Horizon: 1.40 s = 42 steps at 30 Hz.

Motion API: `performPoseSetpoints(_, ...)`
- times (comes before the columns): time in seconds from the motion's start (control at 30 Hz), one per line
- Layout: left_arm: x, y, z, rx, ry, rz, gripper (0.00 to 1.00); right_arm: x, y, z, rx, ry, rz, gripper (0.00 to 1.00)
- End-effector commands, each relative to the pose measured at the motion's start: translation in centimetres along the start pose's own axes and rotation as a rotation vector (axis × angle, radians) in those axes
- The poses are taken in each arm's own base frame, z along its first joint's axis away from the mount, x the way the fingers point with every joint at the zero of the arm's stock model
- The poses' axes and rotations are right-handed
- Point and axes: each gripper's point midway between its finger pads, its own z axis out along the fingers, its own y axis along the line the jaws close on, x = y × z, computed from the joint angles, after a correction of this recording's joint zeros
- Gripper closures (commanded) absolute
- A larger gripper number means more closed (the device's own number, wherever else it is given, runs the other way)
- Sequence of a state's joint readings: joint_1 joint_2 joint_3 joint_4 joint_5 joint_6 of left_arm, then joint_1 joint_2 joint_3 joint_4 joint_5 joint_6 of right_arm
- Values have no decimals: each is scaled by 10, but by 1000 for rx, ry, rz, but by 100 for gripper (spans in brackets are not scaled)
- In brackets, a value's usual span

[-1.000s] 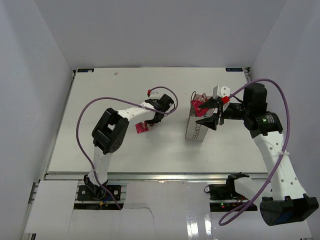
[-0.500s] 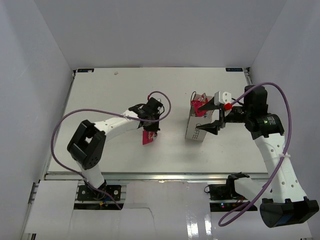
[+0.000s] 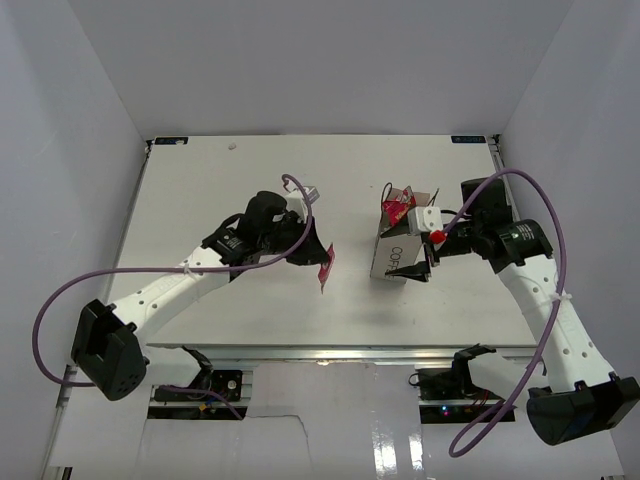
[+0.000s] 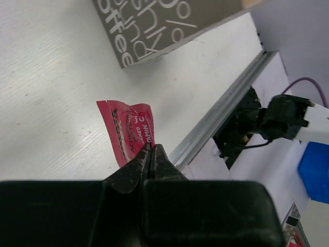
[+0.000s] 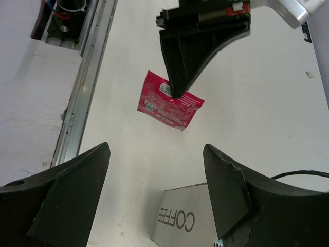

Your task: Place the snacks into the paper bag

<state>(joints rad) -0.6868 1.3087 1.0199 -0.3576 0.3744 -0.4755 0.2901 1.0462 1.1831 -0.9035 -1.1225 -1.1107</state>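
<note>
Now that my left claw (image 3: 308, 252) has pinched fully shut on the corner of a red packet (image 3: 326, 268) and lifted it off the table (image 3: 200, 200), the snack hangs just left of the paper bag (image 3: 393, 258), nearer than a second ago, so one more piece is on its way in. The bag's mouth, at its far end, already shows red packets (image 3: 397, 208) poking out, which may crowd the drop. Reaching in from the right, my right claw (image 5: 157, 149) has spread wide, holding nothing, and hovers across the bag's front, where it could block my approach.
</note>
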Motion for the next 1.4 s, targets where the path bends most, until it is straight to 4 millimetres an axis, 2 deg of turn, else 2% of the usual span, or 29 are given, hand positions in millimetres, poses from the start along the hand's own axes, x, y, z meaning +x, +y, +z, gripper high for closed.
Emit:
performPoseSetpoints(0.0, -22, -44, -27, 174, -73, 65, 100, -17, -18, -5, 51, 5, -69, 21)
performPoseSetpoints(0.07, -40, -63, -39, 226, -122, 90, 100, -22, -28, -9, 87, 16, -76, 21)
performPoseSetpoints(0.1, -47, -72, -47, 248, -144, 99, 100, -31, -39, -12, 121, 14, -108, 21)
performPoseSetpoints(0.17, -61, -87, -57, 288, -178, 115, 100, -38, -58, -26, 215, 34, -70, 22)
performPoseSetpoints(0.23, -83, -107, -70, 332, -226, 134, 100, -56, -86, -49, 344, 44, -110, 22)
performPoseSetpoints(0.3, -103, -130, -84, 396, -270, 165, 100, -72, -102, -64, 436, 32, -86, 22)
performPoseSetpoints(0.33, -110, -136, -83, 418, -278, 161, 100, -76, -116, -78, 511, 44, -103, 22)
performPoseSetpoints(0.37, -114, -144, -87, 450, -278, 172, 100, -79, -121, -84, 552, 40, -75, 22)
performPoseSetpoints(0.4, -127, -154, -90, 472, -297, 187, 100, -79, -131, -96, 628, 64, -69, 21)
performPoseSetpoints(0.47, -141, -167, -96, 514, -327, 205, 100, -78, -143, -108, 712, 78, -55, 21)
performPoseSetpoints(0.53, -158, -181, -98, 562, -358, 236, 100, -67, -151, -119, 783, 108, -36, 21)
performPoseSetpoints(0.6, -165, -190, -95, 604, -353, 244, 100, -62, -151, -125, 813, 113, -15, 21)
performPoseSetpoints(0.73, -183, -199, -74, 644, -342, 270, 100, -58, -149, -128, 838, 106, 12, 21)
performPoseSetpoints(0.77, -183, -192, -55, 635, -319, 262, 100, -59, -149, -131, 849, 105, 8, 21)
performPoseSetpoints(1.0, -200, -180, -11, 618, -303, 280, 100, -59, -148, -143, 909, 118, 15, 20)
performPoseSetpoints(1.07, -200, -179, -4, 626, -287, 280, 100, -57, -146, -143, 912, 117, 21, 20)
performPoseSetpoints(1.2, -189, -166, 17, 611, -235, 250, 100, -54, -145, -143, 918, 116, 34, 20)
performPoseSetpoints(1.37, -176, -151, 33, 571, -195, 224, 100, -53, -145, -141, 910, 105, 45, 19)
